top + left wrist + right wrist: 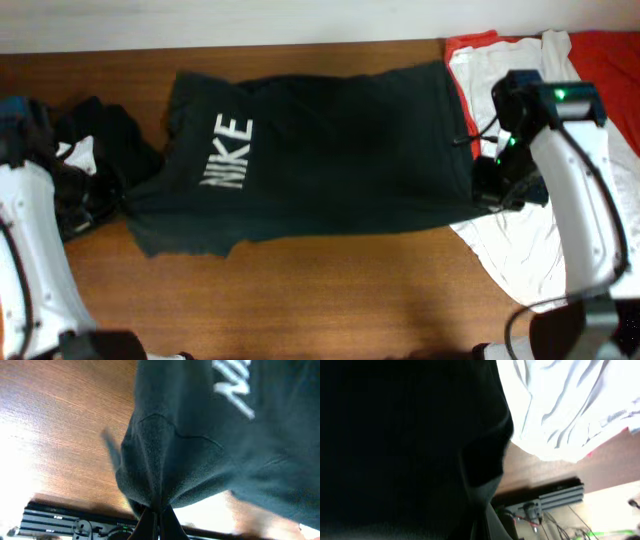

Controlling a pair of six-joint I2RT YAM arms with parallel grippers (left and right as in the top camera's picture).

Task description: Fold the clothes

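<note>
Left fingers (pixel 148 523) and right fingers (pixel 495 522) clamped on soft black T-shirt (pixel 330 150), spread over wood-grain table (pixel 330 290)

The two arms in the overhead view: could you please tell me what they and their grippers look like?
Both the left arm and the right arm have smooth, rounded white shells with black joint housings. The right one carries small green lights and a thin black cable along its white link. The left gripper and the right gripper have slim dark fingers.
</note>
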